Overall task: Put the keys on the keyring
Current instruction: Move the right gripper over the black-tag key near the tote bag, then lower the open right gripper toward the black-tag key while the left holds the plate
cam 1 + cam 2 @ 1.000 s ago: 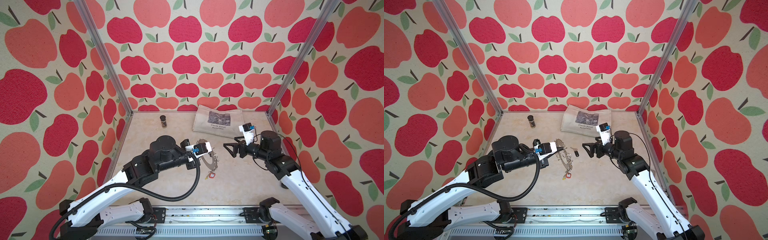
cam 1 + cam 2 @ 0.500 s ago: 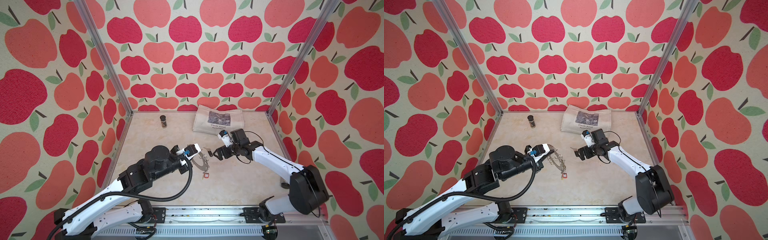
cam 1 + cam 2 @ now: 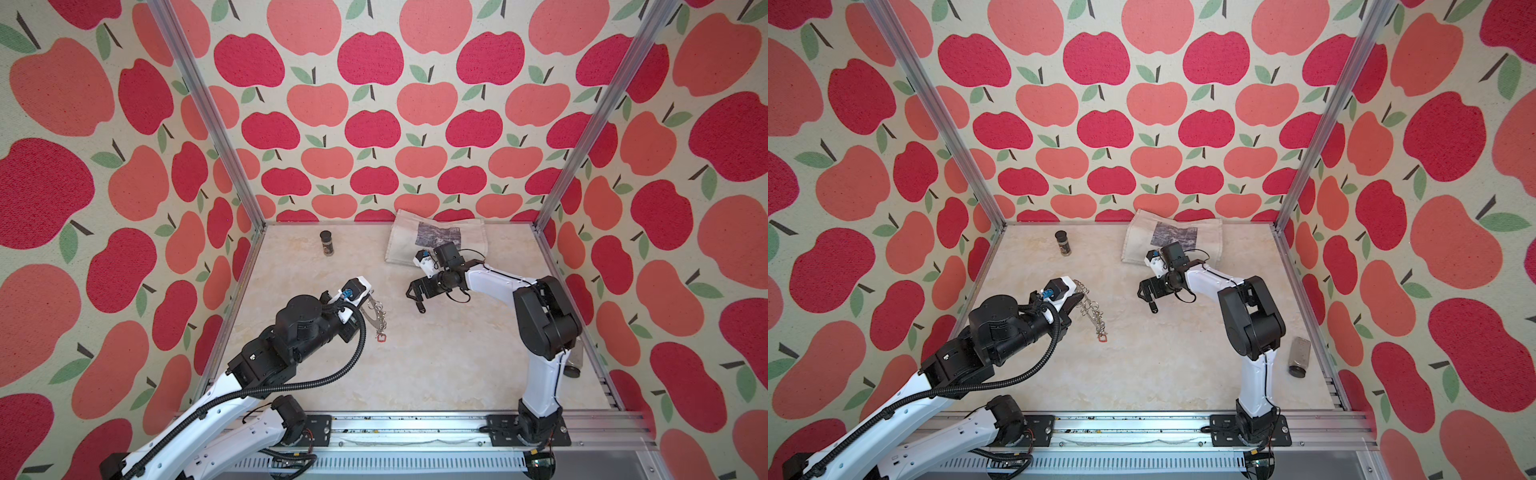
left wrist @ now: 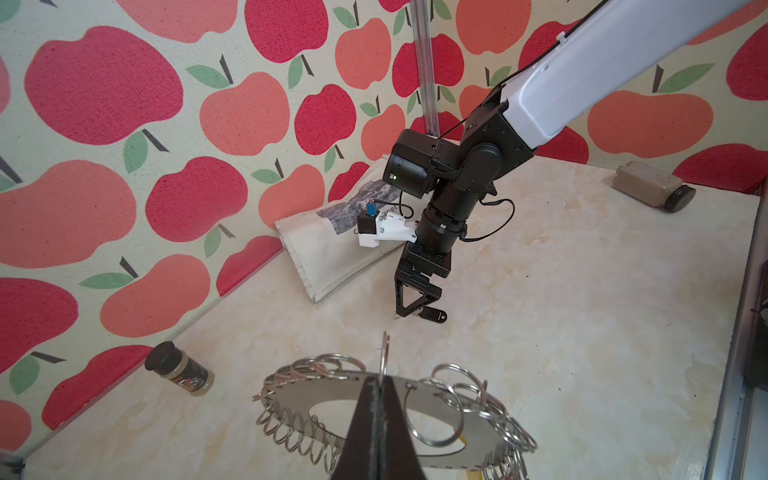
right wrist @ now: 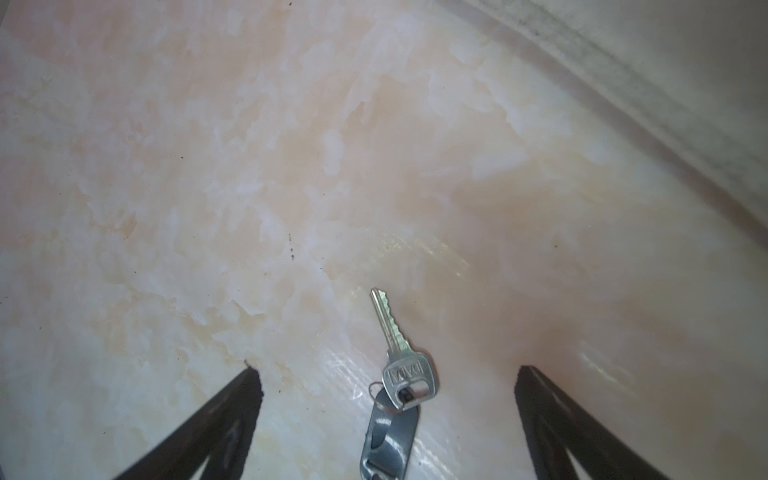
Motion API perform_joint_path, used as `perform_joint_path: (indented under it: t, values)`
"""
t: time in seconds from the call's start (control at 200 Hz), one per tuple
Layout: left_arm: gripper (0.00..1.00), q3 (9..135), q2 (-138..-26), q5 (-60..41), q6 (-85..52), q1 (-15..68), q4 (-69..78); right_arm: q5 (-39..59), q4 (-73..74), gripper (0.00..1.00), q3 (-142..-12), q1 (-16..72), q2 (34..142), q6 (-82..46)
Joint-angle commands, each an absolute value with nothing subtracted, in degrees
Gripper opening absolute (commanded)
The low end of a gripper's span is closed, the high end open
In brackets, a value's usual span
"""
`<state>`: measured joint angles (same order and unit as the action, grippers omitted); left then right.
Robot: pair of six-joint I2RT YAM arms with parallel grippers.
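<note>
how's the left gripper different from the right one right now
The left gripper is shut; the right gripper is wide open. The left gripper pinches a wire ring on the keyring; the right gripper holds nothing, its fingers straddling the key on the table. Both have black pointed fingers.

both arms are the same kit tbh: glossy white shells on the long links, chunky matte black motor housings at the joints. left arm [image 3: 299, 328] has a ribbed black cable hose [image 3: 360, 351] running back from the left gripper [image 4: 378, 382], right arm [image 3: 494, 280] only has thin loose black wires [image 4: 511, 214] behind the right gripper [image 5: 388, 371]. fingers [image 5: 216, 424] are black, tapered wedges, and each wrist has a white camera bracket [image 4: 390, 230] with a blue plug [image 4: 371, 204]
</note>
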<state>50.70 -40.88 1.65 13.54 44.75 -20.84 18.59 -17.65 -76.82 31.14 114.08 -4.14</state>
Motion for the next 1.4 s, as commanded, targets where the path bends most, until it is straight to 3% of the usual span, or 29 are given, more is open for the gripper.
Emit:
perform_joint_path:
  t: [0.0,0.615,1.391]
  values:
    - [0.0,49.8,-39.6,-2.2,11.2,41.8,-17.8,20.6,-19.1,0.99,-79.2,31.8,116.4,-5.4]
    - [0.0,49.0,-40.4,-8.4,10.2,36.4,-16.3,23.2,-16.9,0.97,-67.5,35.7,110.5,-12.0]
    - [0.0,49.7,-40.8,-8.7,10.6,36.1,-16.3,27.1,-22.2,0.93,-68.0,36.5,108.8,-11.0]
